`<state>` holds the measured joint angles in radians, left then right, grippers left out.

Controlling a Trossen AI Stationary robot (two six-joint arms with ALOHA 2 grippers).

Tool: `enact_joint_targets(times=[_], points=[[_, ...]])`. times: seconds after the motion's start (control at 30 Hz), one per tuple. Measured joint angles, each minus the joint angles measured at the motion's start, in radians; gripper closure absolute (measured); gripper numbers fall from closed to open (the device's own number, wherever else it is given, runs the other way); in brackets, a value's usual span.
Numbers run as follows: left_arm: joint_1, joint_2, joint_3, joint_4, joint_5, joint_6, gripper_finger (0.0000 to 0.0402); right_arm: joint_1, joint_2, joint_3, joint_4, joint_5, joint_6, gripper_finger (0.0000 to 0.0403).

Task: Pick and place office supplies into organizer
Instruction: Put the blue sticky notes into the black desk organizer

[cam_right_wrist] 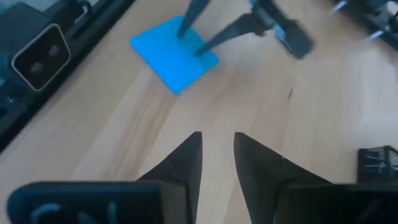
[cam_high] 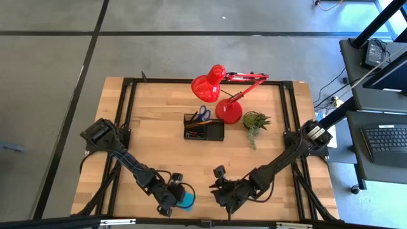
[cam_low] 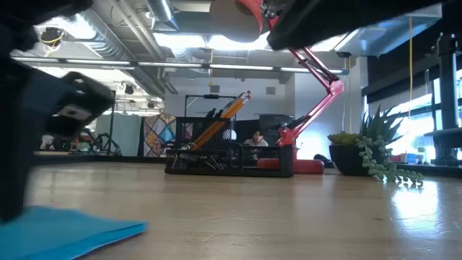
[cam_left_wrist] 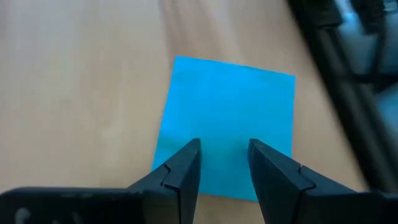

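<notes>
a: counted one blue sticky-note pad [cam_high: 186, 202], flat on the wooden table [cam_high: 159, 121] near the front edge, well apart from the organizer [cam_high: 204, 130].

b: and one organizer, black, mid-table, just beside the round base of one red desk lamp [cam_high: 219, 89]. one small potted plant [cam_high: 255, 122] on the far side of that base.

a: inside the organizer: one pair of blue-handled scissors [cam_high: 203, 113], upright. two orange pencils [cam_low: 222, 119] leaning, seen from the low view. dark pens [cam_low: 211, 114] beside them, count unclear. something red [cam_high: 197, 134] in a front compartment, too small to name.

b: two arms, two grippers. left gripper [cam_left_wrist: 224, 155] low over the pad, fingers apart, tips well inside the pad's edges, one on either side of its middle. cannot tell whether touching the paper. nothing clamped.

a: right gripper [cam_right_wrist: 217, 144] near the front edge too, just beside the left one, over bare wood. fingers parted by a narrow gap, nothing between them.

b: any brands or writing?

a: none readable. pad face plain blue, no lettering visible anywhere on lamp or organizer.
</notes>
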<state>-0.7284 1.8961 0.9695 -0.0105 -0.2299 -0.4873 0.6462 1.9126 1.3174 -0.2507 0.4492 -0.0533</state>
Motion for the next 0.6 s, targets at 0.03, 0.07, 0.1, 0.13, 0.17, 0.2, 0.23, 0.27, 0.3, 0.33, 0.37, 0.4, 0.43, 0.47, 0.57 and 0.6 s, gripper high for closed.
enact_joint_targets(times=[0.03,0.07,0.1,0.13,0.17,0.2,0.23,0.27,0.3,0.33,0.37,0.4,0.43,0.47,0.57,0.6], points=[[0.005,0.001,-0.001,-0.003,-0.019,0.022,0.0272,0.001,0.006,0.0,0.0,0.0,0.008,0.0306],[0.01,0.002,-0.001,-0.005,-0.047,0.043,0.0272,0.0,0.012,0.0,0.001,0.001,0.021,0.0306],[0.017,0.003,-0.002,-0.007,-0.074,0.061,0.0272,0.0,0.017,0.0,0.001,0.002,0.028,0.0306],[0.028,0.003,-0.003,-0.008,-0.092,0.078,0.0272,-0.001,0.023,0.0,0.001,0.002,0.035,0.0306],[0.04,0.003,-0.003,-0.01,-0.107,0.089,0.0272,-0.001,0.028,0.0,0.0,0.002,0.042,0.0306],[0.053,0.003,-0.003,-0.01,-0.117,0.094,0.0272,-0.001,0.033,0.0,-0.002,0.002,0.044,0.0306],[0.068,0.003,-0.003,-0.01,-0.119,0.094,0.0272,-0.001,0.037,0.0,-0.005,0.003,0.045,0.0306],[0.082,0.003,-0.003,-0.01,-0.12,0.096,0.0272,-0.001,0.04,0.0,-0.009,0.003,0.044,0.0306],[0.097,0.003,-0.003,-0.01,-0.121,0.099,0.0272,-0.001,0.042,0.0,-0.014,0.003,0.042,0.0306],[0.112,0.003,-0.003,-0.01,-0.122,0.106,0.0272,0.0,0.044,0.0,-0.026,0.003,0.04,0.0306],[0.127,0.003,-0.003,-0.01,-0.124,0.117,0.0272,0.0,0.044,0.0,-0.038,0.002,0.032,0.0306],[0.141,0.003,-0.003,-0.01,-0.125,0.131,0.0272,0.0,0.044,0.0,-0.046,0.003,0.025,0.0306],[0.155,0.003,-0.003,-0.009,-0.126,0.147,0.0272,0.0,0.044,0.0,-0.053,0.004,0.022,0.0306],[0.168,0.003,-0.003,-0.008,-0.126,0.166,0.0272,0.0,0.044,0.0,-0.06,0.007,0.021,0.0306],[0.195,-0.008,-0.004,-0.013,-0.12,0.235,0.0272,-0.001,0.044,-0.005,-0.089,0.033,0.021,0.0306],[0.2,-0.013,-0.004,-0.019,-0.116,0.256,0.0272,-0.001,0.042,-0.021,-0.075,0.035,0.021,0.0306]])
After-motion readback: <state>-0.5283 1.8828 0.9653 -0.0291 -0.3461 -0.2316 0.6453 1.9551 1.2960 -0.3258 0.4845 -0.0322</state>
